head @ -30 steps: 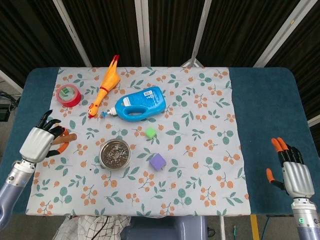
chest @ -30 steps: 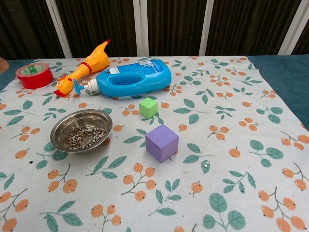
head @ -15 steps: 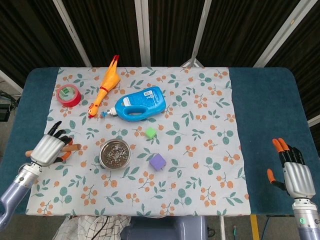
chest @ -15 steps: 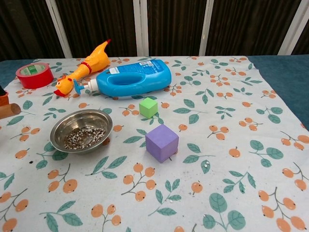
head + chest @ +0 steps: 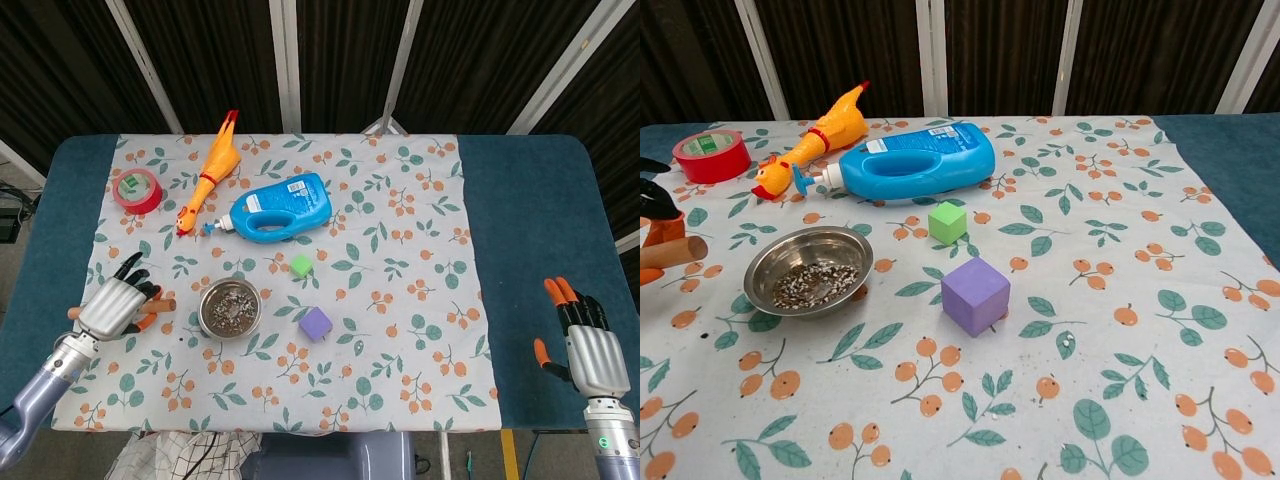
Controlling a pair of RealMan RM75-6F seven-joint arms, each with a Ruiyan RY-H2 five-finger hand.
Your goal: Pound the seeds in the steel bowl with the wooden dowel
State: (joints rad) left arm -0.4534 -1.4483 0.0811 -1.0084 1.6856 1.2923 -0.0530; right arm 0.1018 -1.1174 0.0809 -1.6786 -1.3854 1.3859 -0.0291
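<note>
The left robot hand [image 5: 117, 308], closed around the wooden dowel [image 5: 670, 250], has been carried closer to the steel bowl [image 5: 229, 308]; the dowel is now being set down.

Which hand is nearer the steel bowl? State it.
Left. The left hand, holding the wooden dowel, sits just beside the steel bowl; the right hand rests far across the table.

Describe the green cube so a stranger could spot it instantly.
On the floral tablecloth, find the blue detergent bottle lying on its side. Just in front of it sits the green cube, smaller than the purple cube nearby.
</note>
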